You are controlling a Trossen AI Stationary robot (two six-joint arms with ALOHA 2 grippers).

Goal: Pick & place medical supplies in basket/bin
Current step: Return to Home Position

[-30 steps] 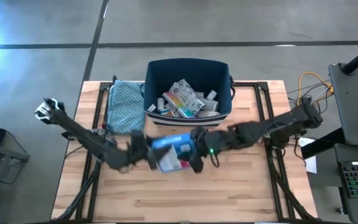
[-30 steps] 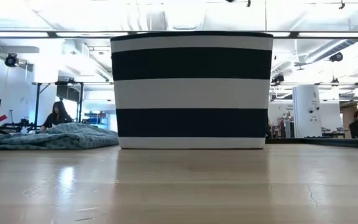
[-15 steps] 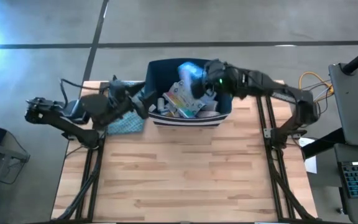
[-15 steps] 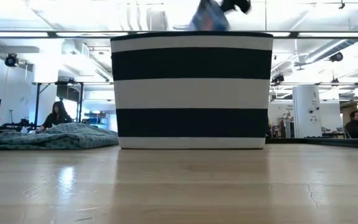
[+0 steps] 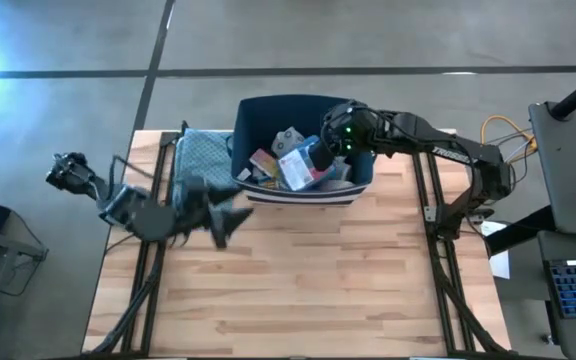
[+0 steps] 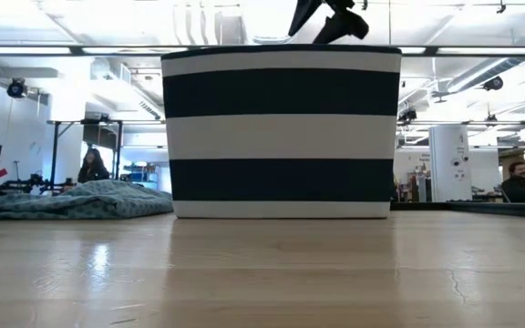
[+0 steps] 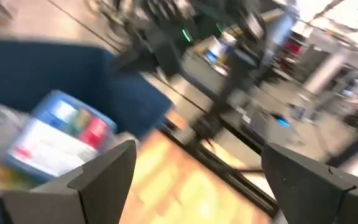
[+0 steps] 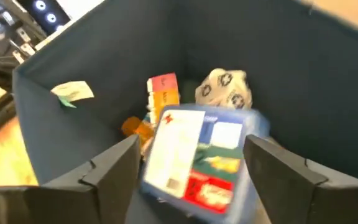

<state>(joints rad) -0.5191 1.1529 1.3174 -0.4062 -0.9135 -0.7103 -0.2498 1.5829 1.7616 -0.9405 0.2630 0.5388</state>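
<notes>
Status: the placing work looks finished. The blue first aid kit [image 8: 197, 158] lies inside the bin [image 5: 268, 104], flat on top of the other supplies, with its printed white, green and red label face up. It touches neither gripper. Beside it in the bin sit an orange vial [image 8: 135, 127], a red-and-yellow carton [image 8: 163, 93] and a crumpled white patterned packet [image 8: 225, 90]. In the high view no supply item shows on the table [image 5: 318, 290] outside the bin.

The bin is navy fabric with white stripes across its wall, and it stands upright and undistorted.

The right gripper [image 5: 326, 150] hangs just above the bin's contents, directly over the kit. Its jaws are spread wide and hold nothing.

The left gripper [image 5: 223, 215] is outside the bin, just beside its near-left corner and high over the table. Its jaws are likewise parted and empty.

The folded teal cloth [image 5: 200, 165] lies against the bin's left wall. It is not part of the load.

What is left, in my judgement, is only for both arms to clear the bin and park. The right arm should lift straight up first, because its fingers are close to the rim.
</notes>
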